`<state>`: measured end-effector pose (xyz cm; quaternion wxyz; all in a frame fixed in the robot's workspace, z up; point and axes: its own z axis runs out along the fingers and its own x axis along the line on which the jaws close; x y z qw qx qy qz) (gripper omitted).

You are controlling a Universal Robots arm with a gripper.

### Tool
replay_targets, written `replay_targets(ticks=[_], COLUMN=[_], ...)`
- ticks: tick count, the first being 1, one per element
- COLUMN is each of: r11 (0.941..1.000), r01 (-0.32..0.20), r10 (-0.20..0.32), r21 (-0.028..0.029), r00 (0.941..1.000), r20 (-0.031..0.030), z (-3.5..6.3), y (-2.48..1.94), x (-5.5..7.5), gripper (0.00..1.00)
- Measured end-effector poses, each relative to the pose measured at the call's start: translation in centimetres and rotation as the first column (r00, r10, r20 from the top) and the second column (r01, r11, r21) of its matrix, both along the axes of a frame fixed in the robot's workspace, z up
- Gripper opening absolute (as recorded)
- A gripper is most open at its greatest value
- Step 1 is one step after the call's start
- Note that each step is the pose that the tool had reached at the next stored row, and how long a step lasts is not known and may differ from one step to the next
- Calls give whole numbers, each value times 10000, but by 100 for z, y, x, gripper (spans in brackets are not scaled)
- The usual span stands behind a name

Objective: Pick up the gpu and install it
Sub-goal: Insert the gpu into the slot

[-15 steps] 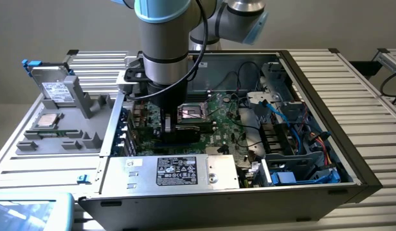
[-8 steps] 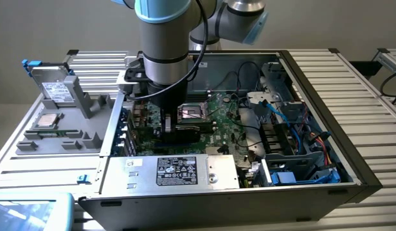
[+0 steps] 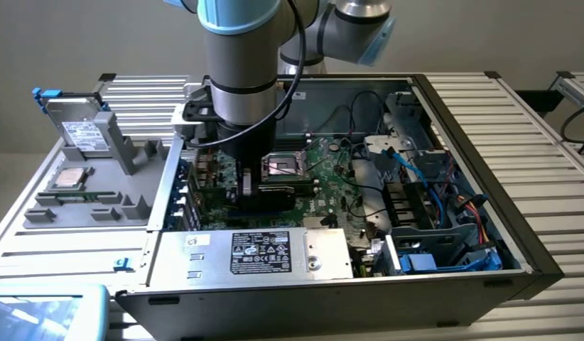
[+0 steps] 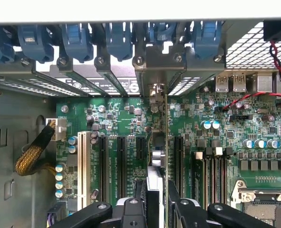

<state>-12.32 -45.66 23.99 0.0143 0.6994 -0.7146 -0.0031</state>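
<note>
motherboard (image 4: 131, 123) green; latches (image 4: 117, 38) blue; gpu (image 4: 154, 175) thin green board, silver-white metal; gripper (image 4: 157, 197) black; cable (image 4: 31, 154) yellow braid; slot (image 4: 81, 161) white, the others black; arm (image 3: 240, 50) grey with light-blue caps; PSU (image 3: 249, 252) silver, black label, white print

Arm (image 3: 237, 71) upright, tool (image 4: 155, 205) pointing down — fingers (image 4: 141, 194) gripping
</note>
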Motion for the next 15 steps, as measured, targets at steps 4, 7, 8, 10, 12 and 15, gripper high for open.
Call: replay_targets(ticks=[4, 7, 8, 10, 12, 15], r11=[10000, 10000, 10000, 10000, 10000, 10000], r01=[0, 0, 0, 0, 0, 0], r10=[0, 0, 0, 0, 0, 0], r21=[1, 0, 0, 0, 0, 5], r00=[10000, 10000, 10000, 10000, 10000, 10000], r20=[0, 0, 0, 0, 3, 27], z=[0, 0, 0, 0, 2, 8], y=[0, 0, 0, 0, 1, 4], x=[0, 0, 0, 0, 0, -2], gripper=[28, 28, 28, 28, 28, 28])
